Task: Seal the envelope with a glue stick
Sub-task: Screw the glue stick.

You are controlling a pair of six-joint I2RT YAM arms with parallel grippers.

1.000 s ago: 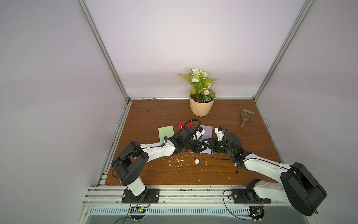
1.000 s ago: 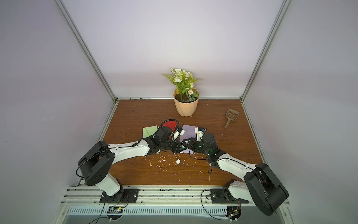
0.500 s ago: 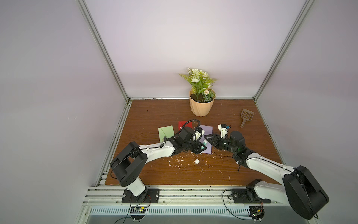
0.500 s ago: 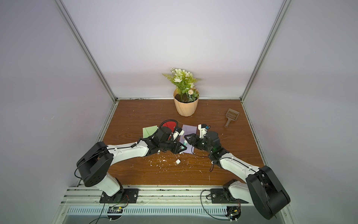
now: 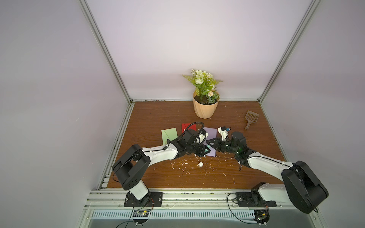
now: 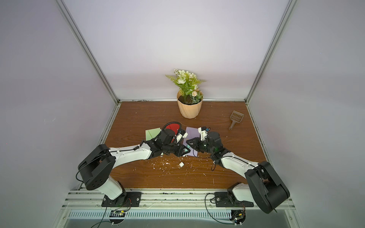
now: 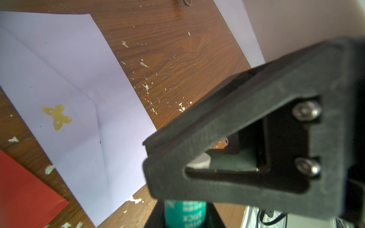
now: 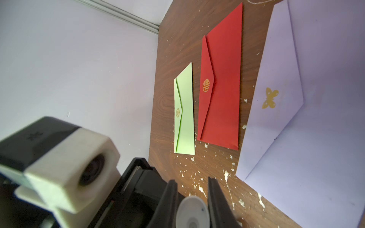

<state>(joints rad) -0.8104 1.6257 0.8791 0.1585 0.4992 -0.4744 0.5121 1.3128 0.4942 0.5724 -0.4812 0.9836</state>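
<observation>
The glue stick (image 7: 184, 214), a tube with a green label, is held low over the table in my left gripper (image 7: 184, 216), which is shut on its body. Its white end (image 8: 192, 213) sits between the fingers of my right gripper (image 8: 192, 180), which is shut on it. In both top views the two grippers meet tip to tip, left (image 5: 204, 152) and right (image 5: 213, 145), over the near edge of the lavender envelope (image 5: 211, 132) (image 6: 192, 131). That envelope (image 7: 69, 79) lies flat with a gold butterfly on its flap.
A red envelope (image 8: 223, 88) and a green envelope (image 8: 185, 118) lie left of the lavender one. White crumbs (image 5: 183, 163) and a small white piece (image 5: 200, 164) litter the near table. A flower pot (image 5: 205, 108) stands at the back, a brown scoop (image 5: 251, 119) at back right.
My right gripper opened briefly, shifted a little, then came back to the left gripper and shut on the glue stick's white end. The left arm kept the glue stick still.
</observation>
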